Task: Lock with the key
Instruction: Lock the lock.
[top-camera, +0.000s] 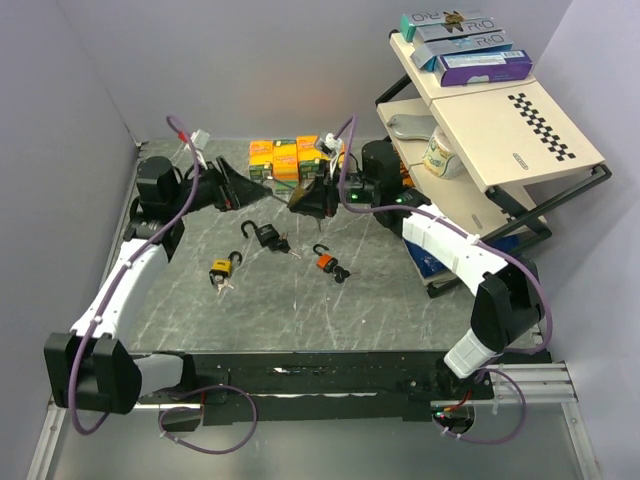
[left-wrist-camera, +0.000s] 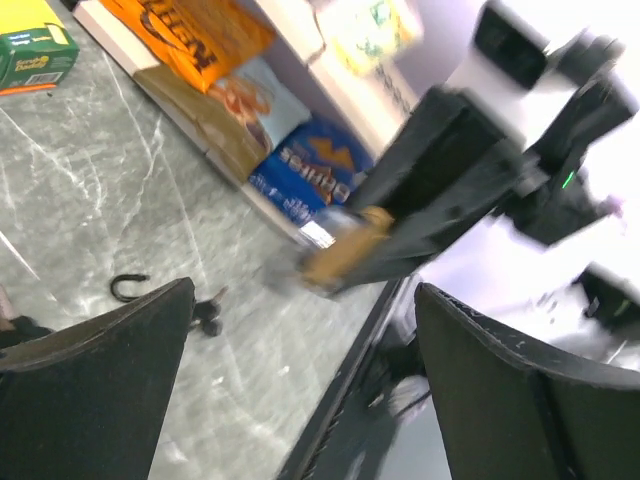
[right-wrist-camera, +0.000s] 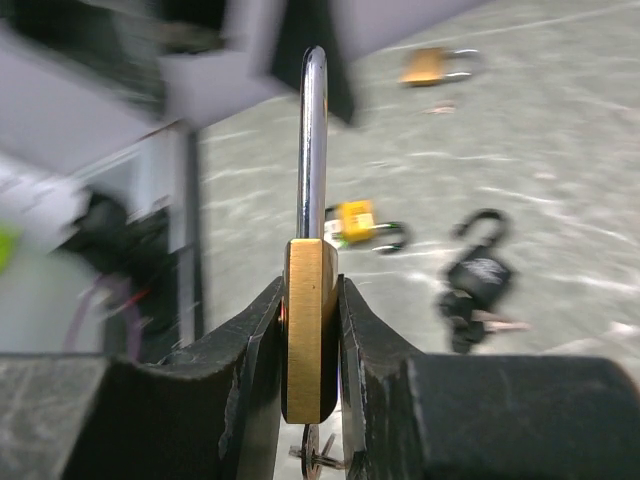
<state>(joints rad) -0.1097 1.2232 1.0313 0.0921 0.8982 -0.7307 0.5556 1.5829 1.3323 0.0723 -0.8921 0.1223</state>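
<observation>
Over the middle of the desk (top-camera: 380, 310), toward its far edge, the two arms have met nose to nose. The right gripper (top-camera: 308, 197) is clenched on the flat sides of a brass padlock (right-wrist-camera: 310, 340), well clear of the desk surface. That grip leaves the shackle (right-wrist-camera: 313, 140) pointing sideways, toward the left gripper, and free of the fingers, and the underside open, where what looks like the key (right-wrist-camera: 315, 455) pokes out of the body. It seems to be a holding pose: one arm steadies the lock so the other can work on it. The wrist view shows the shackle edge-on, so I cannot tell whether it is pushed home. The left gripper (left-wrist-camera: 303, 330) faces the lock from just beside it, its fingers spread wide and grasping nothing. From the spacing I would guess it is lined up either to press the shackle in or to take the key, but the blur in its own view hides which. Three other locks lie untouched nearer the middle of the desk: a black padlock (top-camera: 266, 236), a yellow padlock (top-camera: 223, 271) toward the left edge and an orange padlock (top-camera: 325, 261), the black and orange ones with shackles swung open. Some boxes (top-camera: 283, 160) sit at the far edge behind the arms. The lifted brass one looks like the lock in hand.
</observation>
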